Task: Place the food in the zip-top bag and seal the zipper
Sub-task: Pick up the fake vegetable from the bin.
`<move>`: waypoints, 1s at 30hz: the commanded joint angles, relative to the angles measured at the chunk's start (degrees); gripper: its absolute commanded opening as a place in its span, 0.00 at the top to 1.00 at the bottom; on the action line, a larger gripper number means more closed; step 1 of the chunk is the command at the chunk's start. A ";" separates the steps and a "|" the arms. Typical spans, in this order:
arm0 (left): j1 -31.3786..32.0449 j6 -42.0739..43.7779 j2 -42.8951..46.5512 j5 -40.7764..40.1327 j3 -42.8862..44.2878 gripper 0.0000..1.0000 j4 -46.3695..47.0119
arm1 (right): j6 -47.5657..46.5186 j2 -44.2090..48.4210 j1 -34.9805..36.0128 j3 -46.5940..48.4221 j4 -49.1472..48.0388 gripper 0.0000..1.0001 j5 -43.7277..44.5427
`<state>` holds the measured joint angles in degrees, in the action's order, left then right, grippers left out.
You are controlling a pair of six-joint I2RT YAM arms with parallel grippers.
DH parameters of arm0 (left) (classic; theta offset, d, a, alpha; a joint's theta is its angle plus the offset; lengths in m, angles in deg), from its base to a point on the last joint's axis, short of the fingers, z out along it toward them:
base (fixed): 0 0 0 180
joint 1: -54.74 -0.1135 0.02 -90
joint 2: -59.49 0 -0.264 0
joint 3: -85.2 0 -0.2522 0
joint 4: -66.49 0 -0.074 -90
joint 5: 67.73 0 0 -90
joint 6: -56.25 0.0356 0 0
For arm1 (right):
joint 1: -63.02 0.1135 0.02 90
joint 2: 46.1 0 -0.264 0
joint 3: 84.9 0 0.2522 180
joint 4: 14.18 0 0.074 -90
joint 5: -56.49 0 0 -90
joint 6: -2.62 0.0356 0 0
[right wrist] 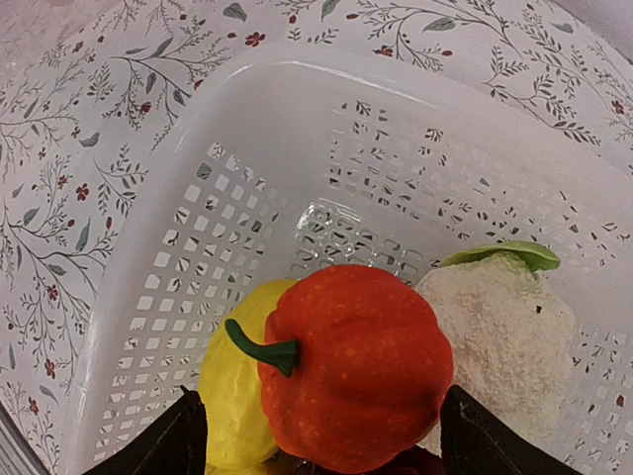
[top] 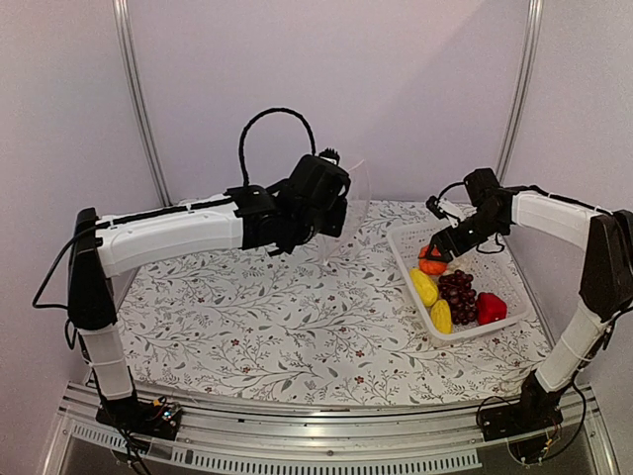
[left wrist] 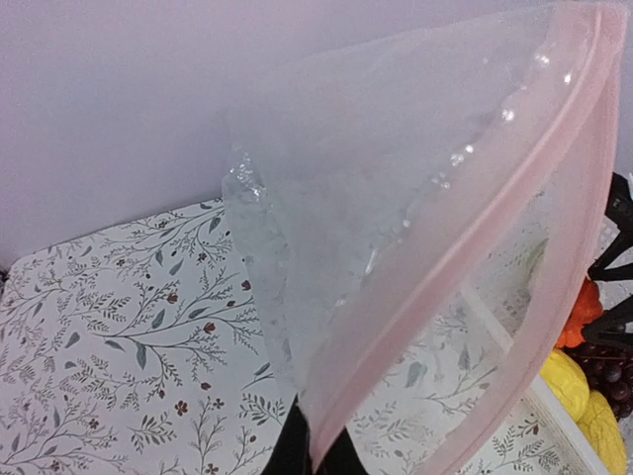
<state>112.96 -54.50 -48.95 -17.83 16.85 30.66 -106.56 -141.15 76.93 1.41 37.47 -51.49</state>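
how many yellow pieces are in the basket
2 yellow pieces: one beside the grapes, the other at the basket's near edge. Others may be hidden.

The floral-patterned table (top: 297, 336) carries a white lattice basket (top: 497, 274) at right.

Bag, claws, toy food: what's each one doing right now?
Bag: held up, looks empty.
Zipper: unsealed, strips apart.
Left claw: shut on bag.
Right claw: open, astride orange piece.
Orange piece: in basket, under right claw.
Cauliflower: in basket.
Yellow pieces: in basket.
Grapes: in basket.
Red piece: in basket.
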 commanded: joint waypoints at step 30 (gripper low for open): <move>-1.61 -4.69 -2.49 5.08 2.50 1.00 0.34 | -0.35 12.13 -1.09 8.21 3.59 0.79 -23.10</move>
<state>112.65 -57.50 -49.89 -14.31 17.62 29.70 -105.27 -133.50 75.68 6.18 38.98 -61.76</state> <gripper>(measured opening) 0.004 0.375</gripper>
